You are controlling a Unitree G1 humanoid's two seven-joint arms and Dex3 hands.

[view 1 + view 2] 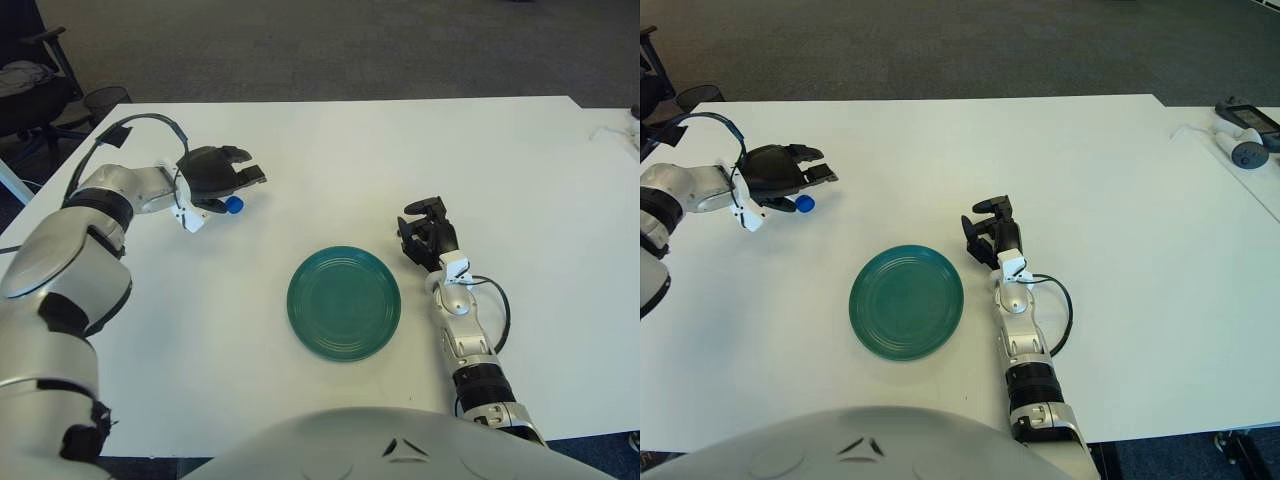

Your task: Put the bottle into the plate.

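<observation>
1. A white table (330,150) fills most of the view, with grey carpet (330,45) across the top of the frame and a black chair (30,85) in the upper left corner.
2. On the neighbouring table at the upper right of the right eye view lie a small grey device (1247,153) and a dark flat one (1246,116) just behind it.
3. My left hand (215,175) is at the left of the frame, above and to the left of the plate, palm down over the table.
4. Its dark fingers (245,172) reach toward the right, spread apart and curved over the top of the bottle.
5. Of the bottle I see only its blue cap (234,205), poking out below my palm on the side nearer the plate; the body is hidden under my hand.
6. The cap sits right at the underside of my fingers, but I cannot tell whether they are actually gripping the bottle or only covering it.
7. The green plate (344,305) lies flat at the lower centre of the frame, well apart from the bottle, which is up and to its left.
8. My right hand (428,235) shows just right of the plate, near its upper right edge, not touching it.
9. Its black fingers (424,208) are curled inward and hold nothing.
</observation>
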